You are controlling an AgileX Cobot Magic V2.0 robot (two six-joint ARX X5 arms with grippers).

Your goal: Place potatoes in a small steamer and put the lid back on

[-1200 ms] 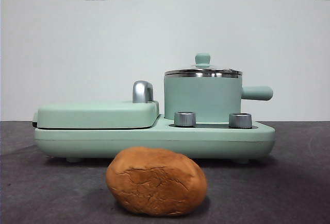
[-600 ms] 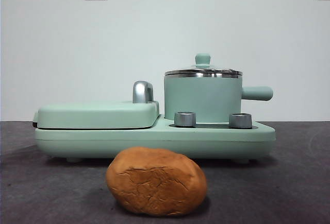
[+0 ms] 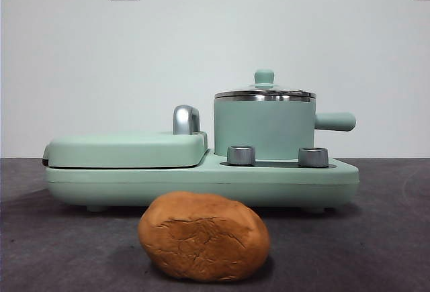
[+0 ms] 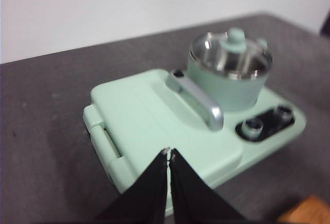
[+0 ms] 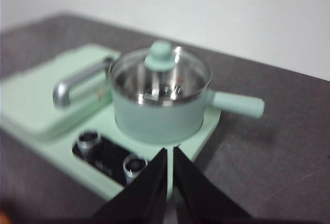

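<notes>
The orange-brown potato with cracked skin lies on the dark table in front of the appliance; a corner of it shows in the left wrist view. The mint-green steamer pot stands on the right of the base, its stubby handle pointing right. The glass lid with its mint knob sits on the pot. The pot and lid also show in the right wrist view. My left gripper is shut and empty above the griddle side. My right gripper is shut and empty, short of the pot. Neither arm shows in the front view.
The mint-green appliance base carries a flat griddle lid with a chrome handle on the left and two steel knobs at the front. Dark table surface lies all around; a white wall stands behind.
</notes>
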